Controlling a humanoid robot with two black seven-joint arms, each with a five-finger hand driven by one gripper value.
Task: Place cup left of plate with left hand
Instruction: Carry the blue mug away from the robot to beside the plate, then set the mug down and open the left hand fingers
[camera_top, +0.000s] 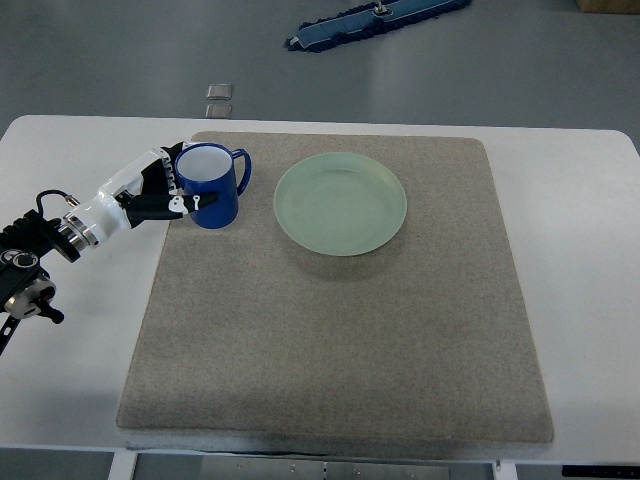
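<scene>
A blue cup (213, 186) with a white inside is held upright above the grey mat (330, 330), its handle pointing right toward the plate. A pale green plate (340, 203) lies on the mat just right of the cup, a small gap between them. My left hand (170, 190) comes in from the left edge and its fingers are curled around the cup's left side, thumb across the front. The right arm is out of view.
The mat lies on a white table (580, 300). A blue mop head (375, 20) lies on the floor beyond the table, and a small floor socket plate (218, 100) sits near the table's far edge.
</scene>
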